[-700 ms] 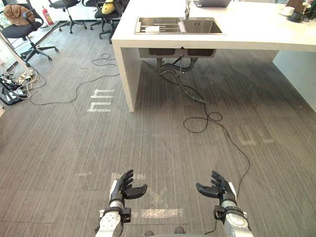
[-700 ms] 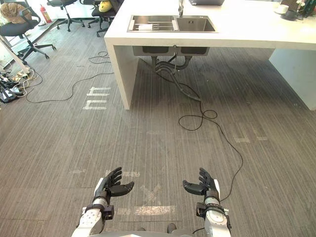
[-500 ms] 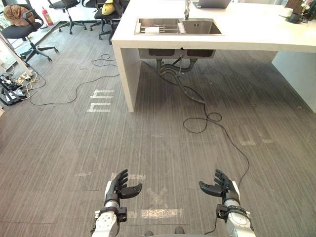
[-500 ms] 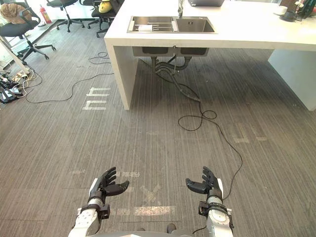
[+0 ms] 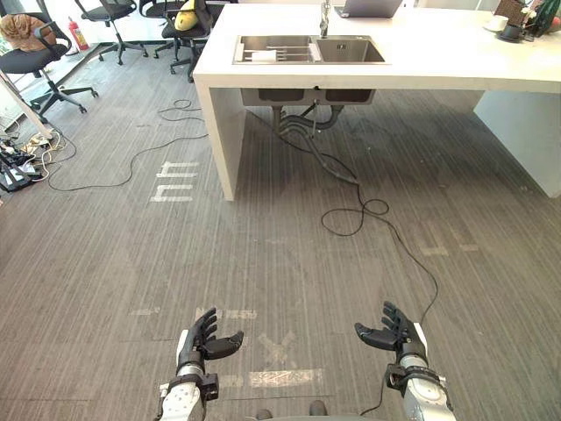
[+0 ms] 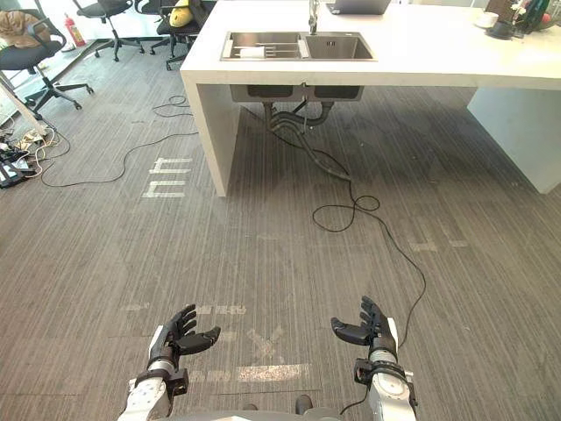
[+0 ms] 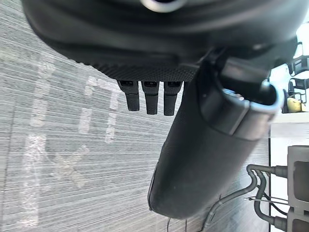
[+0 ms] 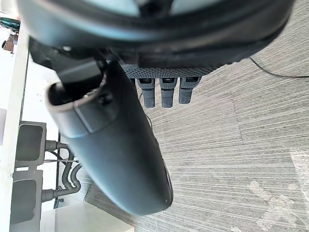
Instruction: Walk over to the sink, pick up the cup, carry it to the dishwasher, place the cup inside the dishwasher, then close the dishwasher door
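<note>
A steel double sink [image 5: 307,50] is set into a white island counter [image 5: 421,61] at the far side of the floor. A small white object, probably the cup [image 5: 263,55], lies in the sink's left basin. Both hands hang low over the grey floor, far from the sink. My left hand [image 5: 203,338] is open with its fingers spread, and its straight fingers [image 7: 150,99] hold nothing. My right hand [image 5: 396,331] is open too, and its fingers [image 8: 166,92] are empty.
Black cables [image 5: 359,206] loop across the floor below the sink's pipes. Office chairs [image 5: 35,53] stand at the far left beside more cables. White tape marks [image 5: 175,180] lie left of the counter's end panel. A laptop [image 5: 366,7] and a dark cup [image 5: 513,29] sit on the counter.
The whole picture has shifted a little as the camera moved. My left hand has sunk lower and further left in the view; the right hand has barely moved.
</note>
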Tool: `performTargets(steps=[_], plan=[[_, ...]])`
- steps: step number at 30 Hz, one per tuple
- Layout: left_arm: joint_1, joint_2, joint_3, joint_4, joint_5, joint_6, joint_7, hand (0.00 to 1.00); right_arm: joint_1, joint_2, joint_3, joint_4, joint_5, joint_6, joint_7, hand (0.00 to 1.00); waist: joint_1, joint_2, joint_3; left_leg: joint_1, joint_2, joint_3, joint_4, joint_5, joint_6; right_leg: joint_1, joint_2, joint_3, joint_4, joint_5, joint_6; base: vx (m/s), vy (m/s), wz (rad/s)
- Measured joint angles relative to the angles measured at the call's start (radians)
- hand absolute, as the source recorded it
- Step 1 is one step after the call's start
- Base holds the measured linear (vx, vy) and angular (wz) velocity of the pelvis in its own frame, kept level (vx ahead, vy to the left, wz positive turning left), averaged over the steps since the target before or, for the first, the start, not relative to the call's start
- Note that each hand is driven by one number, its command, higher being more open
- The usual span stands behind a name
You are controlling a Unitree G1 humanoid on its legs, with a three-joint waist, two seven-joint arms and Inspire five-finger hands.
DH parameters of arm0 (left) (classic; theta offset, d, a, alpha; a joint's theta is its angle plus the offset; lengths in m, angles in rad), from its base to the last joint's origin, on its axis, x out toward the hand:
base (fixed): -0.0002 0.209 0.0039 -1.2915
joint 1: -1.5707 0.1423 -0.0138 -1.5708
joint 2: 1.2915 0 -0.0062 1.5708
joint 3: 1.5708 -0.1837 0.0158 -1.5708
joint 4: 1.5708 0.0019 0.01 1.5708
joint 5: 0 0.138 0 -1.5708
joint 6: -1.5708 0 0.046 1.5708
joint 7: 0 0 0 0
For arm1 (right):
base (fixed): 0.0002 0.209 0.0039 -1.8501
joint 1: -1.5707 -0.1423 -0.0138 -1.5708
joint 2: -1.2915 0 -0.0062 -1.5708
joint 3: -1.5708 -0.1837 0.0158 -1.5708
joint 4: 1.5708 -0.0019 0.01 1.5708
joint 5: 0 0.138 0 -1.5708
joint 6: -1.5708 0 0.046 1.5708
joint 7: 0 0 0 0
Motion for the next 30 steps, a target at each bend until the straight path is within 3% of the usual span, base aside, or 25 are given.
performTargets(steps=[4, 15, 19, 22, 26, 28, 30], plan=[[0.011, 0.0, 0.009, 0.005, -0.01, 0.0, 0.004, 0.9, 0.0, -0.002, 0.0, 0.027, 0.002, 0.0, 0.002, 0.9, 0.001, -0.012, -0.008, 0.0, 0.0, 0.002, -0.005, 0.002, 0.0, 0.0, 0.001, 0.002, -0.008, 0.004, 0.0, 0.0, 0.001, -0.02], [0.01, -0.001, 0.017, 0.004, -0.022, 0.0, 0.004, 0.9, -0.001, -0.002, 0.0, 0.033, 0.033, 0.0, 0.003, 0.9, 0.002, -0.013, -0.008, -0.011, 0.001, 0.007, -0.004, -0.001, -0.001, -0.016, 0.002, 0.008, -0.007, 0.003, 0.0, 0.0, 0.001, 0.0], [0.012, -0.001, 0.017, -0.009, -0.029, 0.0, 0.004, 0.9, -0.001, -0.003, -0.001, 0.033, 0.038, 0.0, 0.002, 0.9, 0.004, -0.013, -0.008, -0.035, 0.005, 0.02, 0.033, -0.031, -0.008, -0.034, 0.004, 0.019, 0.008, -0.009, 0.004, 0.01, 0.017, -0.1], [0.018, -0.006, 0.017, -0.044, -0.042, 0.001, 0.008, 0.9, -0.003, -0.01, -0.002, 0.033, 0.04, 0.0, -0.004, 0.9, 0.011, -0.012, -0.008, -0.079, 0.01, 0.03, 0.108, -0.083, -0.006, -0.09, 0.009, 0.034, 0.103, -0.071, 0.004, 0.04, 0.018, -0.12], [0.023, -0.011, 0.017, -0.086, -0.048, 0.001, 0.013, 0.9, -0.007, -0.016, -0.021, 0.033, 0.039, 0.001, -0.018, 0.9, 0.021, -0.014, 0.005, -0.109, 0.002, 0.057, 0.231, -0.171, 0.016, -0.181, 0.003, 0.051, 0.348, -0.206, 0.024, 0.09, 0.021, -0.13], [0.016, -0.011, 0.017, -0.091, -0.049, 0.001, 0.015, 0.9, -0.015, -0.017, -0.02, 0.033, 0.039, 0.003, -0.018, 0.9, 0.02, -0.011, 0.027, -0.096, 0.001, 0.057, 0.263, -0.207, 0.02, -0.218, 0.0, 0.037, 0.48, -0.241, 0.057, 0.13, 0.023, -0.06], [0.01, -0.01, 0.015, -0.097, -0.049, 0.001, 0.015, 0.9, -0.014, -0.016, -0.02, 0.032, 0.039, 0.007, -0.018, 0.9, 0.016, -0.015, 0.044, -0.07, -0.002, 0.042, 0.267, -0.23, 0.031, -0.278, -0.011, -0.003, 0.649, -0.246, 0.062, 0.16, 0.02, 0.2]])
